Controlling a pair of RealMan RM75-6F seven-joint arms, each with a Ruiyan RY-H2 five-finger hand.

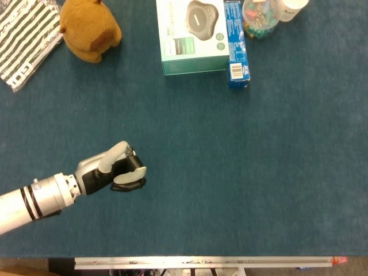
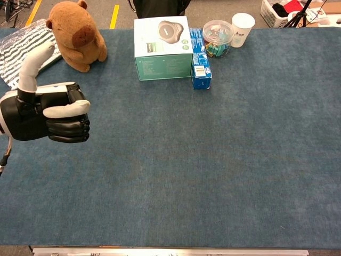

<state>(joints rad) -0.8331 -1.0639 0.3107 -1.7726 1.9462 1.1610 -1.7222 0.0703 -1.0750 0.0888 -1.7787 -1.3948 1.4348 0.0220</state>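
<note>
- We see the left hand [image 1: 118,172] over the blue table [image 1: 241,172], fingers curled into a fist around nothing, one pale finger sticking up in the chest view [image 2: 48,114].
- We find its silver-and-black forearm entering from the lower left of the head view, the fist pointing toward the table's middle and well apart from every object.
- We cannot find the right hand in either view.
- Nearest the fist, though well apart from it, sits a brown plush capybara [image 1: 89,29] at the far left of the table, just beside a black-and-white striped bag [image 1: 26,37] that runs off the corner.
- At the far edge stands a white-and-teal product box [image 1: 192,37] picturing a grey, rounded gadget on its lid; we cannot read its small print.
- Touching the box's right side lies a narrow blue carton [image 1: 236,43] with a barcode on its near end; its lettering is too small to read.
- To the right of the carton we make out a clear tub of coloured clips [image 2: 216,37] and a white paper cup [image 2: 242,29] with faint printing we cannot decipher.
</note>
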